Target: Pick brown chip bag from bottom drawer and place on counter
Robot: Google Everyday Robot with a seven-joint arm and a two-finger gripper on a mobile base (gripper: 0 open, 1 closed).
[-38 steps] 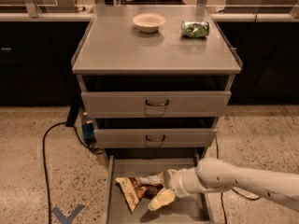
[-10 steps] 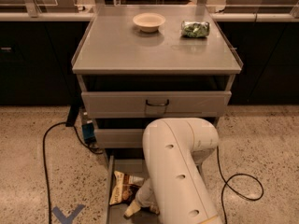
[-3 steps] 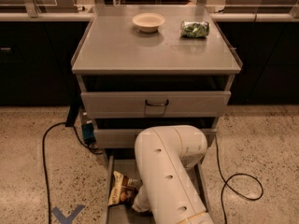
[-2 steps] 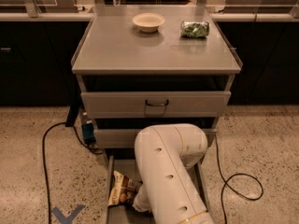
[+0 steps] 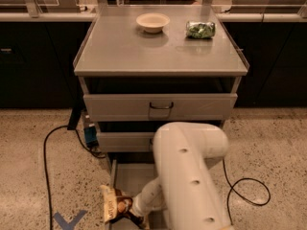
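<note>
The brown chip bag [image 5: 114, 206] is at the bottom left, tilted, hanging over the left wall of the open bottom drawer [image 5: 130, 175]. My gripper [image 5: 131, 215] sits at the bag's right edge, below the pale wrist, and appears shut on the bag. My big white arm [image 5: 189, 176] comes in from the bottom and hides most of the drawer. The grey counter [image 5: 158, 51] lies above, at the top of the cabinet.
A pale bowl [image 5: 152, 22] and a green and silver can are at the back of the counter. Two drawer fronts [image 5: 160, 107] stick out above the open drawer. Black cables [image 5: 45, 166] lie on the floor on both sides. Blue tape cross [image 5: 67, 220] marks the floor.
Since a second ago, the bag has shifted a little down and to the left, over the drawer's left wall. The arm has moved slightly with it.
</note>
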